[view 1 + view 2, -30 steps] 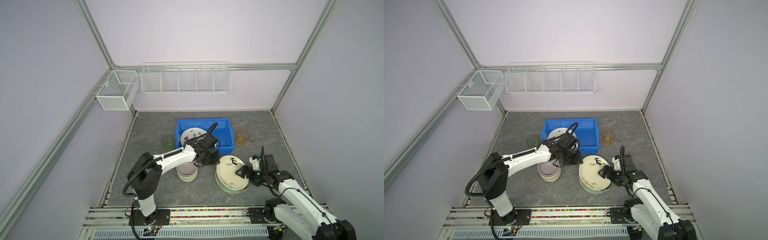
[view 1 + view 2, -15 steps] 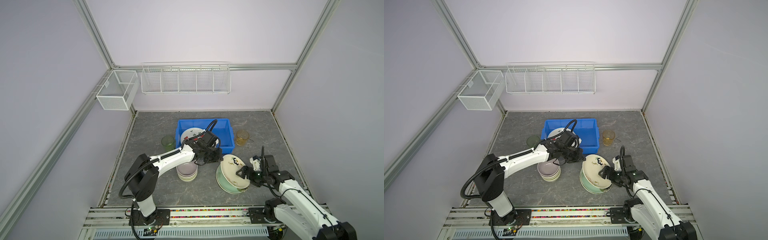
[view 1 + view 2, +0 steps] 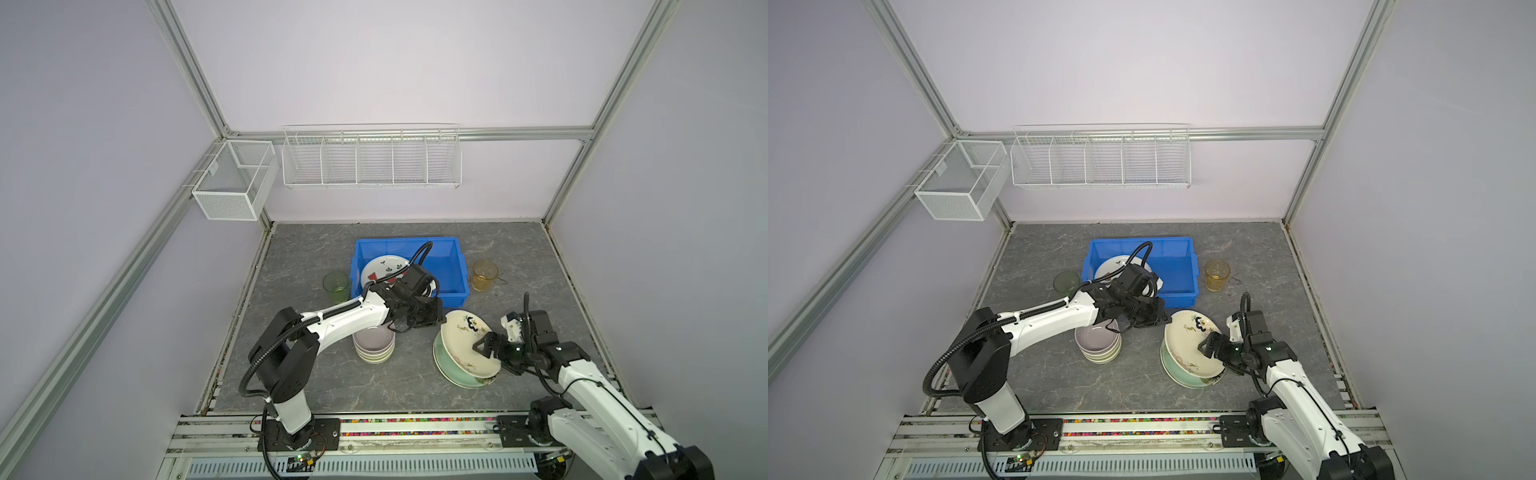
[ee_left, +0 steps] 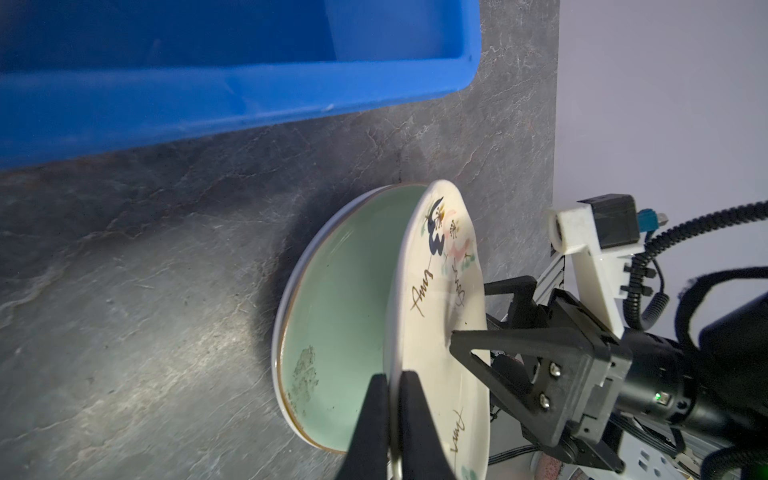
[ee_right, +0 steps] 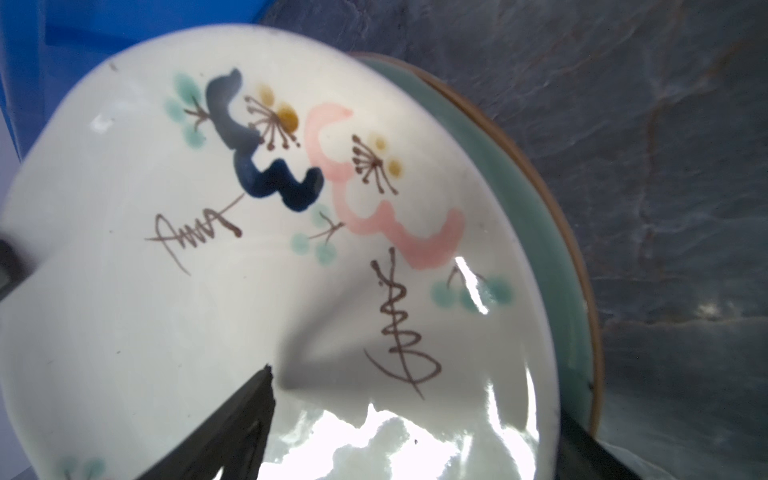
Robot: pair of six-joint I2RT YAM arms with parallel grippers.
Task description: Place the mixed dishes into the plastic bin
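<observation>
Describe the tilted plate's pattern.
Cream plate: navy and pink squiggles, teal dots, brown scribbles; right wrist view.

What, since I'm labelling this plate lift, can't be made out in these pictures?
Watermelon-print plate in the blue bin: partly covered by the left arm, both top views.
How many plates lie under the pale green plate: hidden by the tilted cream plate, top views.
Right end effector: contact with the cream plate unclear; fingers blurred, cropped, right wrist view.
</observation>
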